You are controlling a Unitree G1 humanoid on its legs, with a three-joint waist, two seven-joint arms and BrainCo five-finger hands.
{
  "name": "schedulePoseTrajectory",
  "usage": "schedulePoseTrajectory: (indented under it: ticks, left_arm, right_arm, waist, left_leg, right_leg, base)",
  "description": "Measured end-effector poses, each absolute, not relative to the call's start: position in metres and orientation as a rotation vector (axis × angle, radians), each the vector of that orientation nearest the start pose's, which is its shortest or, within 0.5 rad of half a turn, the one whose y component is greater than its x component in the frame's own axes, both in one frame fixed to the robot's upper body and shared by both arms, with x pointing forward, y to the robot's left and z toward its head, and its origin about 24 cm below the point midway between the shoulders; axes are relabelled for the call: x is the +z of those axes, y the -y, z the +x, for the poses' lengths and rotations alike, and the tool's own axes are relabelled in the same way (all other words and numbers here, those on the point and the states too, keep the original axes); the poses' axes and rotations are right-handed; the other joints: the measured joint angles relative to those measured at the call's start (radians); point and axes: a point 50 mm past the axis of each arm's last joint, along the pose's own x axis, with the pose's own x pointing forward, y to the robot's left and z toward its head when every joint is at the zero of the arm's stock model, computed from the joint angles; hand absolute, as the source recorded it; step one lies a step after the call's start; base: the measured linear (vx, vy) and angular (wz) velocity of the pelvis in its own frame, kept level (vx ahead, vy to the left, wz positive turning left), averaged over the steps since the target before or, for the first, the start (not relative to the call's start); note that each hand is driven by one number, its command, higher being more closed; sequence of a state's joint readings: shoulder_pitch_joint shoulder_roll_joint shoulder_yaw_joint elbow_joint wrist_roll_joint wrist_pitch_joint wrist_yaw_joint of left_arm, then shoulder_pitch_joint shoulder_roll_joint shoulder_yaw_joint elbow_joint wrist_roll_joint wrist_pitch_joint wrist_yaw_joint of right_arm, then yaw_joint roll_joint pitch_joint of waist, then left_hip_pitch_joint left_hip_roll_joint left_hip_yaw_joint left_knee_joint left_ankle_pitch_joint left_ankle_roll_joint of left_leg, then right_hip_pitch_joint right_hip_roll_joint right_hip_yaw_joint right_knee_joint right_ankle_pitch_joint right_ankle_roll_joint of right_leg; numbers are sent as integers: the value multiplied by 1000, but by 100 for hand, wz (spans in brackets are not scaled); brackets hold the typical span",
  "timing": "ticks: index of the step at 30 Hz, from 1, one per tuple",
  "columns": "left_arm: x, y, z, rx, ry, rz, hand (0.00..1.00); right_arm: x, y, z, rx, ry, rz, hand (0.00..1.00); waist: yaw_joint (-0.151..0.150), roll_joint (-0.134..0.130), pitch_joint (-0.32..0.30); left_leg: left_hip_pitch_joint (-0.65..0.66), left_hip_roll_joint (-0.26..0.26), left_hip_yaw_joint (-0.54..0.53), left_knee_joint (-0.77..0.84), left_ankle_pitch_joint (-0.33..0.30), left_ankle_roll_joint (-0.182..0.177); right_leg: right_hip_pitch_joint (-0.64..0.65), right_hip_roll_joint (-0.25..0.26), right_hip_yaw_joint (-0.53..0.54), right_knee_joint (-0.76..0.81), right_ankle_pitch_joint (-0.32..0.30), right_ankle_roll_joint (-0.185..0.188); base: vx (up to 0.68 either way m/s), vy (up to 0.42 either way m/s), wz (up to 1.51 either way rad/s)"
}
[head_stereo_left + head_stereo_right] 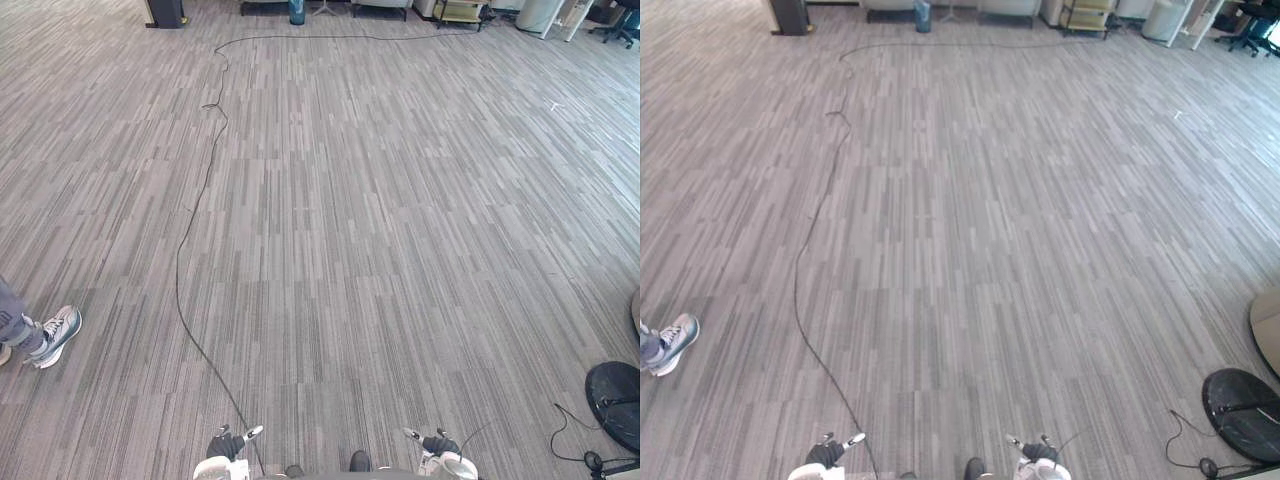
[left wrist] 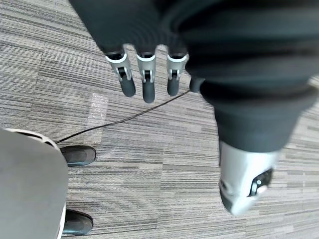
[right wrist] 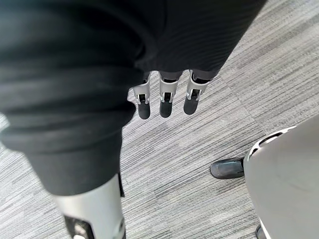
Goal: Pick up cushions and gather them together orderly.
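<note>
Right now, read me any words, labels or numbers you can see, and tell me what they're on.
None readable. The grey striped carpet floor, the person's grey and white sneaker and the black round base show no legible print; the far furniture is too small to tell.

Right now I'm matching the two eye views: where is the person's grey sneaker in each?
Left eye view: grey sneaker at the left edge, below mid-height.
Right eye view: grey sneaker tighter against the left edge.
Shared landmark: black round base, lower right corner in both.

Grey carpet floor (image 1: pixel 400 250) in fine streaks, silver dark-tipped fingers (image 2: pixel 147 89), a person's grey white-soled sneaker (image 1: pixel 58 333), glossy black round base (image 1: pixel 615 400).
</note>
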State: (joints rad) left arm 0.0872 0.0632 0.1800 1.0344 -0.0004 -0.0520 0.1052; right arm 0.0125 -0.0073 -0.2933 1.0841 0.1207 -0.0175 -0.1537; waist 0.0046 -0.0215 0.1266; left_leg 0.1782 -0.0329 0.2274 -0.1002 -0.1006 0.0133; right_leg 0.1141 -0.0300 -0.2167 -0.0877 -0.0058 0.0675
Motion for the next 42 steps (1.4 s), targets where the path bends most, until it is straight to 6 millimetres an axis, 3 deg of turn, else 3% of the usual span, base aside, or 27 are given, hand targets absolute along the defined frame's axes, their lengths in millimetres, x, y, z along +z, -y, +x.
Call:
schedulePoseTrajectory:
  ticks: [8, 10, 12, 14, 15, 16, 18, 20, 22, 23, 24, 25, 26, 28, 29, 30, 31, 32, 33, 34, 35, 38, 40, 41, 42]
  left_arm:
    - [-158, -204, 98, 309, -1060, 25, 0]
    - [-157, -204, 103, 308, -1054, 25, 0]
    - [-155, -203, 111, 303, -1033, 20, 0]
    - [-154, -203, 114, 303, -1023, 17, 0]
    - [-150, -203, 121, 330, -988, -18, 0]
    - [-148, -203, 126, 347, -963, -37, 0]
    - [-146, -203, 130, 350, -948, -36, 0]
    - [-144, -202, 135, 342, -932, -31, 0]
    - [-140, -202, 144, 340, -894, -31, 0]
    - [-139, -202, 146, 339, -883, -31, 0]
    - [-138, -201, 147, 338, -871, -35, 0]
    - [-137, -202, 148, 339, -868, -32, 0]
    - [-135, -206, 152, 341, -850, -19, 0]
    - [-133, -212, 152, 349, -847, -5, 0]
    - [-134, -215, 151, 351, -857, 7, 0]
    - [-135, -216, 151, 337, -877, 34, 0]
    - [-136, -216, 151, 332, -889, 45, 0]
    - [-140, -215, 146, 321, -928, 64, 0]
    - [-142, -213, 143, 320, -942, 58, 0]
    - [-142, -211, 144, 319, -939, 55, 0]
    - [-143, -209, 142, 319, -946, 47, 0]
    - [-143, -205, 145, 314, -944, 29, 0]
    - [-145, -200, 145, 303, -954, 19, 0]
    - [-146, -201, 142, 302, -968, 23, 0]
    - [-148, -200, 138, 298, -981, 24, 0]
  right_arm:
    - [-161, 193, 105, -487, -1078, 194, 0]
    - [-161, 193, 106, -492, -1075, 200, 0]
    - [-160, 196, 107, -501, -1064, 206, 0]
    - [-160, 195, 107, -502, -1059, 209, 0]
    - [-159, 197, 107, -510, -1052, 211, 0]
    - [-157, 199, 111, -513, -1035, 205, 0]
    - [-156, 200, 114, -520, -1022, 201, 0]
    - [-154, 199, 119, -509, -1011, 194, 0]
    - [-153, 197, 125, -502, -998, 194, 0]
    - [-152, 197, 126, -502, -996, 193, 0]
    - [-153, 200, 123, -509, -1008, 185, 0]
    - [-154, 198, 122, -506, -1012, 189, 0]
    - [-154, 189, 126, -489, -1009, 207, 0]
    - [-155, 179, 125, -469, -1015, 216, 0]
    - [-156, 176, 123, -464, -1024, 222, 0]
    - [-155, 176, 125, -463, -1015, 221, 0]
    - [-154, 177, 126, -463, -1010, 219, 0]
    - [-153, 179, 129, -461, -993, 211, 0]
    - [-151, 181, 132, -457, -976, 201, 0]
    - [-150, 181, 132, -454, -970, 197, 0]
    - [-148, 184, 137, -448, -947, 182, 0]
    - [-143, 191, 146, -443, -909, 158, 0]
    - [-143, 198, 146, -450, -913, 150, 0]
    - [-142, 200, 148, -446, -910, 138, 0]
    - [-144, 204, 144, -454, -926, 128, 0]
  waist:
    - [0, -5, 4]
    - [0, -9, 17]
    - [8, 5, 40]
    - [4, 10, 43]
    - [5, 17, 50]
    - [9, 21, 72]
    - [14, 26, 76]
    - [26, 23, 78]
    - [44, 14, 82]
    - [50, 13, 81]
    - [59, 11, 80]
    - [59, 2, 79]
    - [59, -19, 73]
    - [61, -47, 65]
    - [63, -61, 65]
    - [55, -67, 73]
    - [53, -67, 75]
    - [48, -57, 83]
    - [45, -52, 88]
    - [43, -49, 89]
    - [40, -42, 93]
    - [29, -32, 112]
    - [3, -16, 126]
    - [-8, -23, 128]
    - [-21, -28, 127]
  left_leg:
    - [-29, -1, -25, 18, -4, -4]
    - [-74, 8, -32, 91, -53, -19]
    - [-186, 59, -19, 348, -178, -39]
    - [-252, 91, 25, 503, -203, -53]
    - [-372, 158, 80, 776, -191, -49]
    - [-432, 210, 102, 920, -199, -44]
    - [-493, 263, 126, 947, -232, -40]
    - [-535, 262, 126, 861, -228, -38]
    - [-608, 236, 126, 681, -159, -45]
    - [-621, 223, 127, 596, -113, -55]
    - [-623, 209, 123, 532, 9, -45]
    - [-627, 199, 123, 548, 26, -23]
    - [-642, 179, 137, 606, -45, -2]
    - [-636, 174, 160, 649, -102, 23]
    - [-597, 166, 175, 655, -139, 35]
    - [-521, 155, 184, 645, -177, 44]
    - [-494, 152, 186, 637, -189, 43]
    - [-395, 141, 191, 593, -207, 41]
    - [-294, 134, 200, 525, -212, 36]
    - [-260, 131, 202, 496, -213, 34]
    - [-184, 128, 209, 431, -213, 32]
    - [-66, 126, 227, 343, -219, 15]
    - [15, 117, 220, 259, -212, 3]
    - [38, 101, 208, 226, -207, -6]
    - [87, 81, 177, 198, -216, -39]
  right_leg:
    - [-7, -4, -31, 7, -21, -23]
    - [-25, -8, -46, 38, -49, -30]
    - [-40, 3, -48, 87, -99, -49]
    - [-46, 6, -52, 105, -120, -55]
    - [-32, 11, -62, 112, -136, -67]
    - [-2, 16, -63, 111, -150, -75]
    - [34, 3, -63, 115, -172, -73]
    - [47, -27, -57, 115, -183, -57]
    - [65, -89, -56, 109, -211, -17]
    - [70, -107, -56, 107, -221, -2]
    - [92, -129, -51, 94, -245, 34]
    - [99, -137, -50, 94, -255, 29]
    - [101, -171, -51, 122, -252, 6]
    - [48, -212, -39, 244, -219, 45]
    - [-4, -243, -11, 399, -199, 70]
    - [-94, -272, 43, 666, -141, 89]
    - [-124, -274, 57, 757, -134, 86]
    - [-200, -274, 69, 989, -139, 74]
    - [-263, -261, 41, 1115, -160, 43]
    - [-287, -259, 16, 1136, -170, 30]
    - [-352, -247, -49, 1138, -201, 6]
    - [-473, -209, -161, 960, -239, -17]
    - [-529, -129, -186, 619, -170, -17]
    - [-534, -103, -163, 492, -107, -14]
    - [-534, -82, -126, 394, -29, -38]
  base:
    - [-59, -27, 10]
    - [-10, -47, 22]
    - [23, -52, 6]
    - [69, -31, 14]
    - [163, -4, 18]
    - [180, 15, 10]
    - [240, 86, -2]
    - [299, 164, -10]
    - [377, 262, -7]
    - [430, 321, -8]
    - [370, 289, -8]
    - [508, 358, -5]
    - [560, 343, -3]
    - [617, 367, -12]
    - [662, 369, -24]
    - [559, 268, -24]
    - [553, 233, -22]
    - [512, 123, -25]
    - [493, 103, -27]
    - [562, 106, -23]
    - [445, 68, -9]
    - [438, 25, -5]
    - [552, -13, 19]
    - [541, -67, 59]
    - [692, -122, 86]
